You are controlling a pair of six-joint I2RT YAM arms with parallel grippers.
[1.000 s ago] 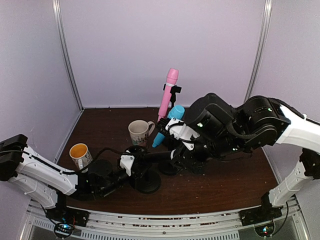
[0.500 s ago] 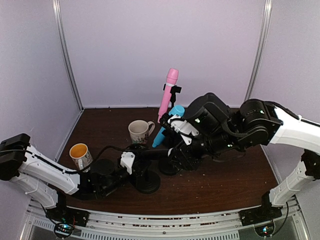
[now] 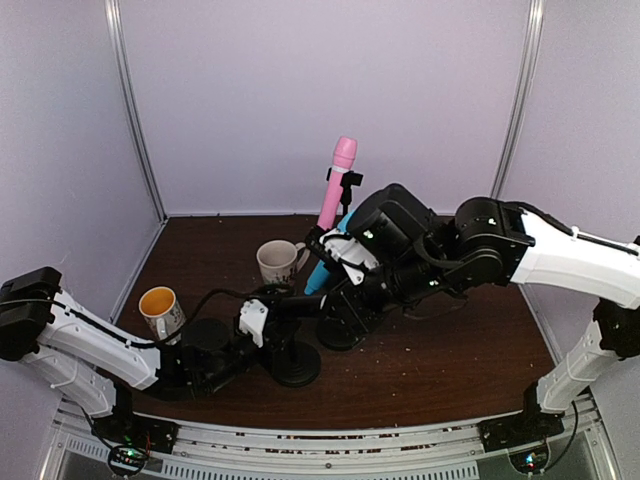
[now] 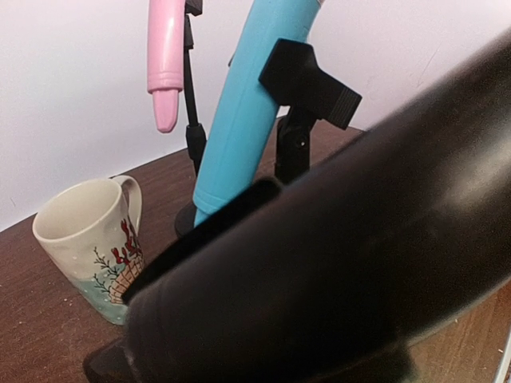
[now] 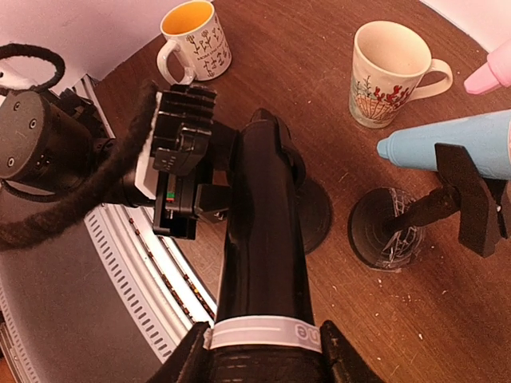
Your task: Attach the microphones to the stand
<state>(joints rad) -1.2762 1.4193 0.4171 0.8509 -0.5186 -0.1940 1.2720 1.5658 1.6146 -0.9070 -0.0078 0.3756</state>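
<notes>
Black microphone lies tilted in the right pincer, which is clenched round its silver-ringed end, above the near stand toward the near edge of the bench; the left pincer is closed on that stand's top; the light blue microphone leans in a clip mid-bench; the pink microphone stands clipped by the back edge.
</notes>
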